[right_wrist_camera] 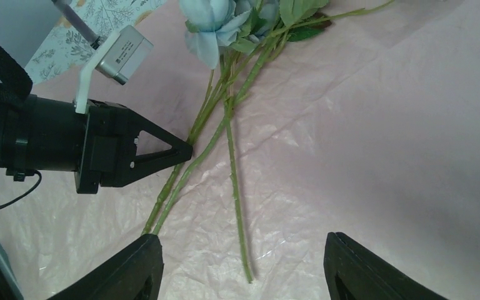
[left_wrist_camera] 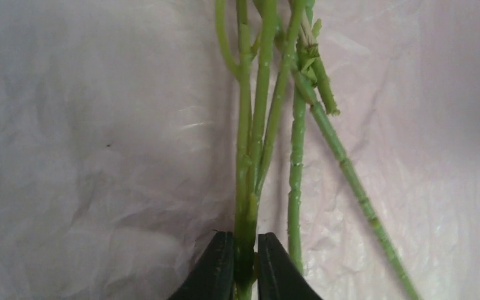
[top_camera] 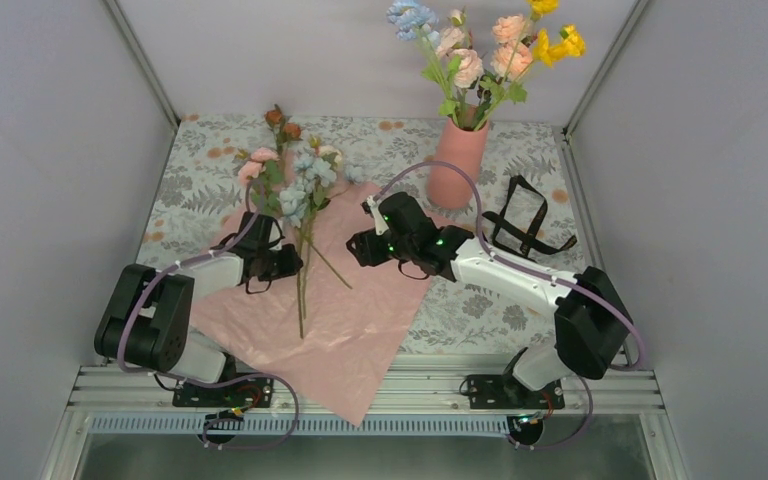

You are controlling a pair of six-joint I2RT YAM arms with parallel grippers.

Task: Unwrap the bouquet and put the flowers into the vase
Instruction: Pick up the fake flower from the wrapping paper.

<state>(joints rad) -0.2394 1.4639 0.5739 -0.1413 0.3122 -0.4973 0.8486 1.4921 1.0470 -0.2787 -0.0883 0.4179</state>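
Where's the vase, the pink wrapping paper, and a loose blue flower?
vase [top_camera: 457,165]: top view, middle of its pink body.
wrapping paper [top_camera: 360,340]: top view, bare stretch near its front corner.
blue flower [right_wrist_camera: 207,17]: right wrist view, centre of the petals.

The left arm [top_camera: 205,272] lies low and stretched forward, the left gripper [left_wrist_camera: 245,242] nipped tight on the stems of the flowers [left_wrist_camera: 245,162]. The right arm [top_camera: 505,272] extends across toward it. The right gripper [right_wrist_camera: 244,244] tilts downward with its jaws wide apart, facing the left fingertips.
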